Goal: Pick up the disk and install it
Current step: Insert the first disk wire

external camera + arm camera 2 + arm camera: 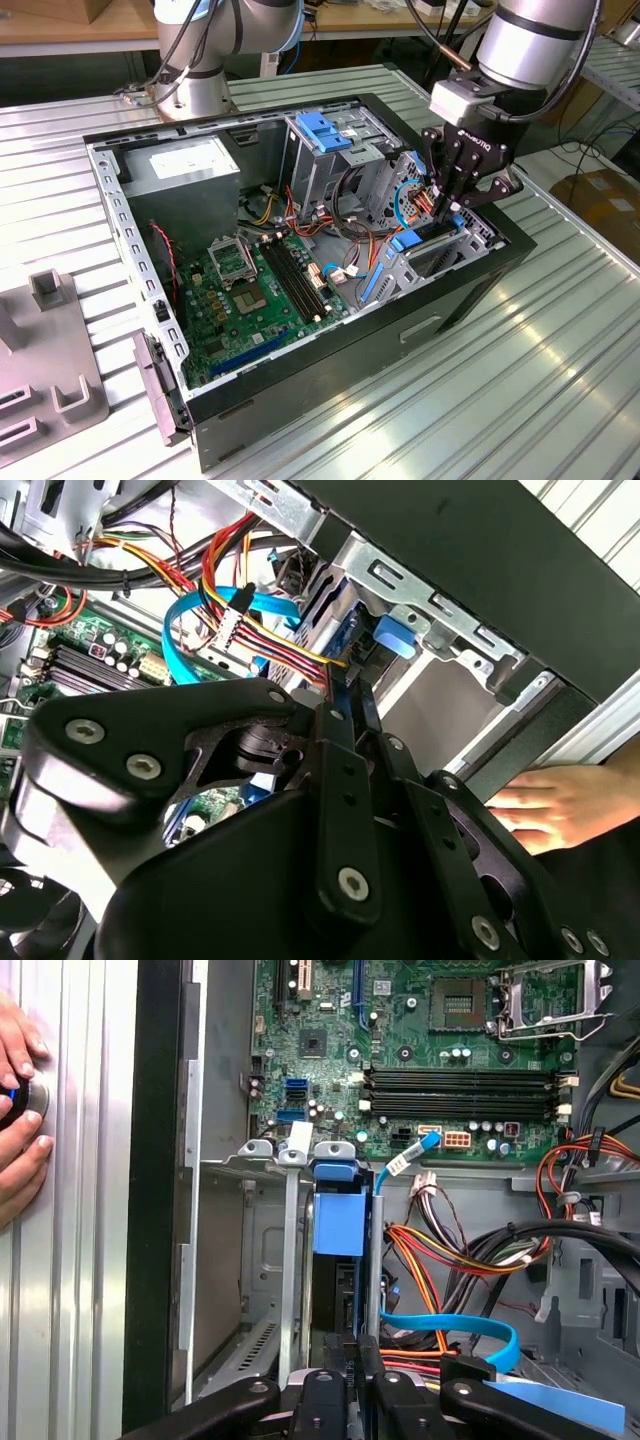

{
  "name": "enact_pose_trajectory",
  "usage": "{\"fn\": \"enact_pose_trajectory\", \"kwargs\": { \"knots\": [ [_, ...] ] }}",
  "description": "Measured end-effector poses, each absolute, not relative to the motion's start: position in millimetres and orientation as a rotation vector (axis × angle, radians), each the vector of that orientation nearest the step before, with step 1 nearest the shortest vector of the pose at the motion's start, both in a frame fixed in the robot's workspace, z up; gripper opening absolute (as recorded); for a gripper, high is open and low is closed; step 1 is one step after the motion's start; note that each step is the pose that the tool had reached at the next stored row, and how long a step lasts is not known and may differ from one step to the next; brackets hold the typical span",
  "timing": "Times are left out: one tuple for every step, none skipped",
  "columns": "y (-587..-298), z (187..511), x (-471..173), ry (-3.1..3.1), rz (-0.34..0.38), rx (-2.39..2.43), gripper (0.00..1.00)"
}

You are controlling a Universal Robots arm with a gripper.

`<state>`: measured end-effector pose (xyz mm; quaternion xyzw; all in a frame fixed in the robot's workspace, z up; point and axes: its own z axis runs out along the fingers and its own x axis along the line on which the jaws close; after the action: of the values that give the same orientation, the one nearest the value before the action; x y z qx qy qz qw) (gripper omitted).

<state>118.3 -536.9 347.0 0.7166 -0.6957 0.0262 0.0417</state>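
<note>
The disk (337, 1228) stands on edge inside the open computer case, partway down a slot of the metal drive cage (289, 1260). Its blue bracket faces the first wrist camera, with the dark body behind it. My gripper (346, 1356) is directly over it, its black fingers shut on the disk's narrow edge. In the second wrist view the fingertips (338, 712) pinch the disk's top edge. In the exterior view my gripper (447, 205) reaches down into the case's corner at that view's right, beside the blue bracket parts.
Orange, red and yellow wires and a blue flat cable (450, 1325) hang close beside the cage. The motherboard (250, 300) and power-supply box (185, 170) fill the case. A person's hand (15, 1110) rests on the table outside the case wall. A second arm's base (190, 60) stands behind.
</note>
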Motion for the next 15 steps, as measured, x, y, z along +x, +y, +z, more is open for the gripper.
{"fn": "enact_pose_trajectory", "kwargs": {
  "knots": [
    [-536.9, 346.8, 118.5, -2.131, 0.08, 2.192, 0.17],
    [-536.9, 346.5, 118.7, -2.133, 0.08, 2.19, 0.17],
    [-536.9, 346.3, 118.7, -2.133, 0.08, 2.189, 0.17],
    [-536.9, 346.1, 118.7, -2.134, 0.08, 2.189, 0.17],
    [-536.9, 345.6, 118.8, -2.134, 0.08, 2.189, 0.17],
    [-536.9, 345.2, 118.8, -2.134, 0.08, 2.189, 0.17],
    [-536.9, 344.8, 118.8, -2.134, 0.08, 2.189, 0.17],
    [-536.9, 344.5, 118.8, -2.134, 0.08, 2.189, 0.17],
    [-536.9, 343.9, 118.8, -2.134, 0.08, 2.189, 0.17],
    [-536.9, 343.2, 118.8, -2.134, 0.08, 2.189, 0.17],
    [-536.9, 342.9, 118.8, -2.134, 0.08, 2.189, 0.17],
    [-536.9, 342.7, 118.8, -2.134, 0.08, 2.189, 0.17],
    [-536.9, 342.4, 118.8, -2.134, 0.08, 2.189, 0.17],
    [-536.9, 342.4, 118.8, -2.134, 0.08, 2.189, 0.17],
    [-536.9, 342.4, 118.8, -2.134, 0.08, 2.189, 0.17]
  ]
}}
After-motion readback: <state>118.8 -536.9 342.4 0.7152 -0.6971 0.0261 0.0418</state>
